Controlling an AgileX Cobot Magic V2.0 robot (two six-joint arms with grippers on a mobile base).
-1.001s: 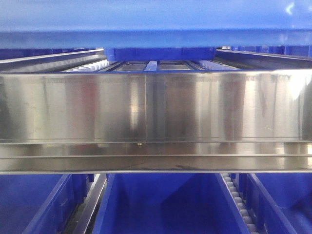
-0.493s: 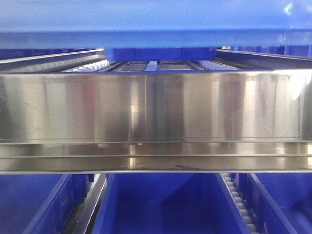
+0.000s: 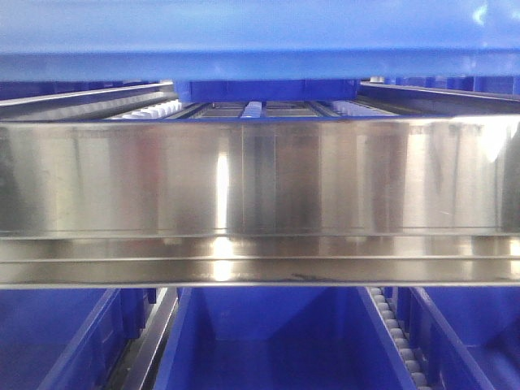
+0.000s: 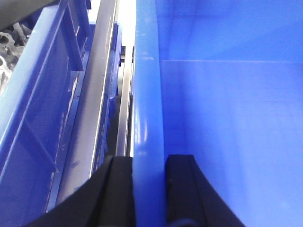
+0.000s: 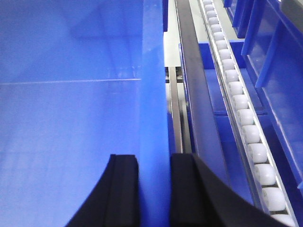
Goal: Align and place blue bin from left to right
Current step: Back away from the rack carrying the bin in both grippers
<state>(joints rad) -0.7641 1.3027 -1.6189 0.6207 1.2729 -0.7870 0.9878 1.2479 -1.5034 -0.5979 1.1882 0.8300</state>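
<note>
The blue bin (image 3: 268, 341) spans the top of the front view. Its smooth inner wall fills the left wrist view (image 4: 227, 118) and the right wrist view (image 5: 71, 118). My left gripper (image 4: 149, 158) is shut on the bin's left rim, one black finger outside and one inside. On the opposite side my right gripper (image 5: 154, 156) is shut on the right rim in the same way. Neither gripper shows in the front view.
A wide steel beam (image 3: 260, 187) crosses the front view, with the blue bin (image 3: 260, 32) above it. Another blue crate (image 4: 33, 123) and a steel rail (image 4: 90, 123) lie left of another bin low in the middle. A white roller track (image 5: 241, 113) and more blue crates (image 5: 284, 71) run along its right.
A bright vertical reflection has appeared on the steel beam near its middle. The bins and rails stand where they were.
</note>
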